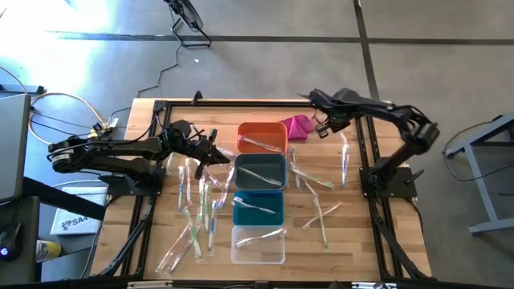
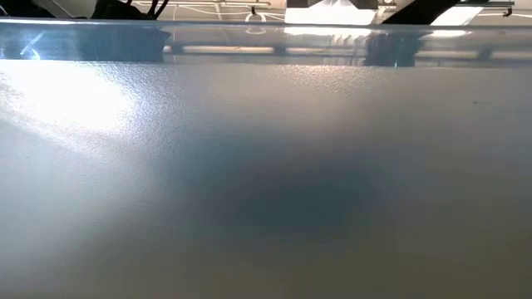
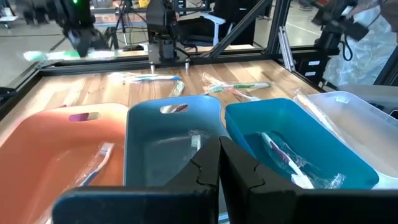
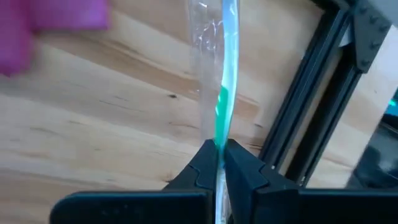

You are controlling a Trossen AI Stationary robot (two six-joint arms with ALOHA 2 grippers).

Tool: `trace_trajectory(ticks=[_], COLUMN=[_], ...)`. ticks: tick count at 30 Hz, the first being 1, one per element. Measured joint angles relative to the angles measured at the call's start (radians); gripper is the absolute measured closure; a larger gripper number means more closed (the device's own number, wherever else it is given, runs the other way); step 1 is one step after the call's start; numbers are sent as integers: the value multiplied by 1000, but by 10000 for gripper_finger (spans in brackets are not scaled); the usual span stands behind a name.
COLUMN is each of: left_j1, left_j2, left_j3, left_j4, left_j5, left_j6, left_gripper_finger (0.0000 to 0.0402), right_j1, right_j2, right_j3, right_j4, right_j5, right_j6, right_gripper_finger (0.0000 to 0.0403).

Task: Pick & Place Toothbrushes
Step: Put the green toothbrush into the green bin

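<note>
Toothbrushes [image 1: 195, 210] in clear wrappers lie scattered on the wooden tabletop [image 1: 353, 233], most to the left of a row of four bins, several to its right. One lies in each bin: orange bin [image 1: 262, 137], grey bin [image 1: 260, 172], teal bin [image 1: 258, 207], clear bin [image 1: 259, 244]. The right pincer [image 4: 220, 163], near the magenta cloth [image 1: 297, 127] at the tabletop's far side, is closed on a green wrapped toothbrush [image 4: 225, 87]. The left pincer [image 3: 219, 163] is closed and empty, above the tabletop beside the grey bin.
</note>
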Motion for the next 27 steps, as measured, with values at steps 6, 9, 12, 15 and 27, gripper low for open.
trace_trajectory(ticks=[6,9,12,15,27], left_j1=[0,0,0,0,0], left_j2=[0,0,0,0,0], left_j3=[0,0,0,-1,-1], left_j4=[0,0,2,19,58], left_j5=[-2,-3,-3,-11,-93], left_j6=[0,0,0,0,-9], left_gripper_finger=[401,401,401,401,401], right_j1=[54,122,209,292,467], right_j2=[-153,-201,-215,-216,-209], right_j3=[0,0,0,0,0], right_j4=[120,205,289,369,658], right_j5=[-155,-214,-248,-259,-249], right_j6=[-8,-12,-38,-60,-218], right_gripper_finger=[396,397,397,397,397])
